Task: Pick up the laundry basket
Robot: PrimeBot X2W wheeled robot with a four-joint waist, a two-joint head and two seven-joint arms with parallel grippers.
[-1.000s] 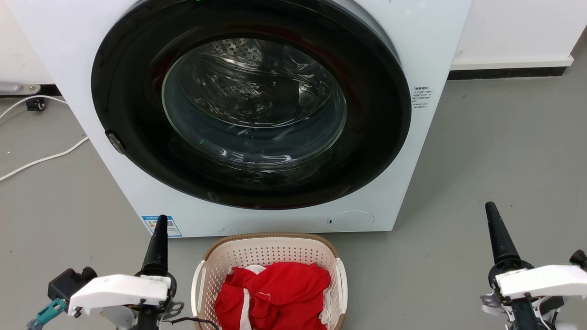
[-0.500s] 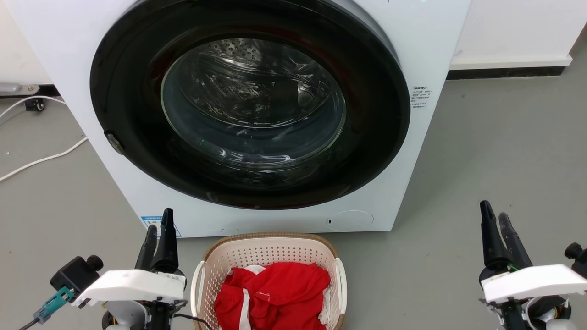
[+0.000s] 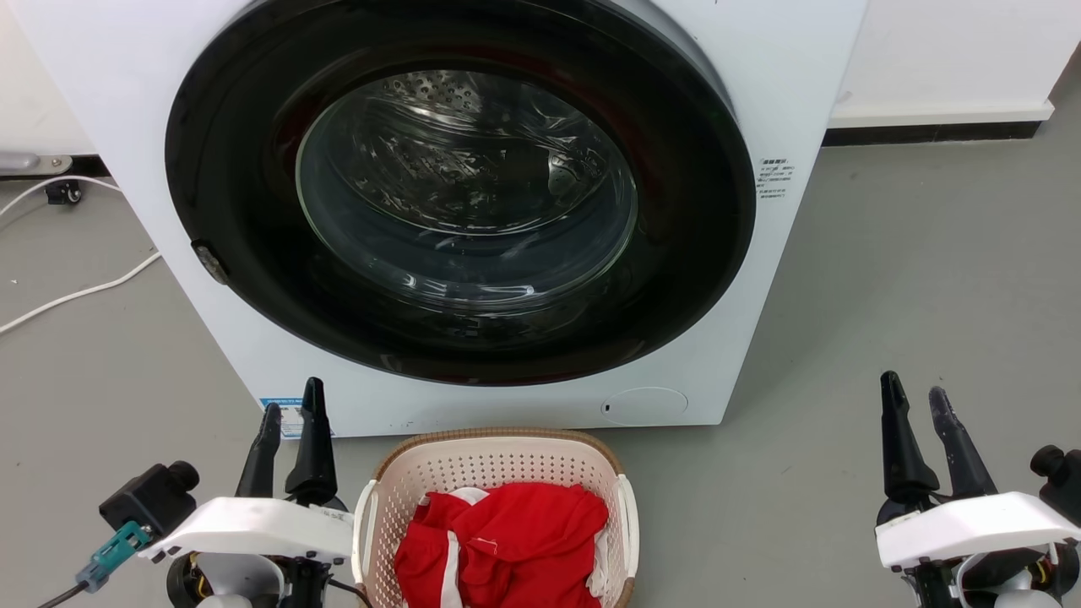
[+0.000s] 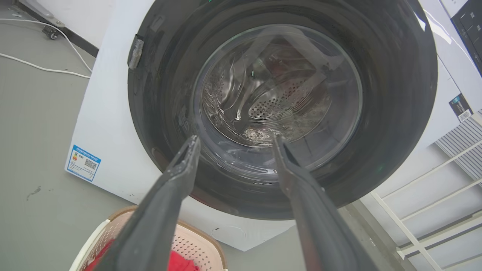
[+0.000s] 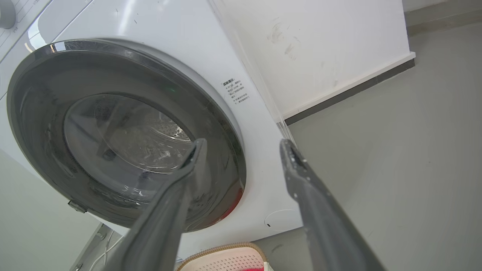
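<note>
**Ana:** What moved?

**Ben:** Both grippers turned. A second ago their fingers were already apart. Still the left gripper (image 3: 292, 399) and the right gripper (image 3: 914, 387) have their fingers apart and hold nothing.

**Ana:** Where is the laundry basket (image 3: 498, 463)?

**Ben:** In the head view it is at the bottom middle, on the floor (image 3: 887, 279). It sits just in front of the washer (image 3: 811, 101), between the grippers. Red clothes (image 3: 507, 540) are piled inside, with a bit of white cloth (image 3: 600, 561).

**Ana:** And the left wrist view?

**Ben:** The basket is in the lower left corner, with red inside.

**Ana:** And the right wrist view?

**Ben:** The basket's rim is at the bottom middle, with a speck of red.
</note>
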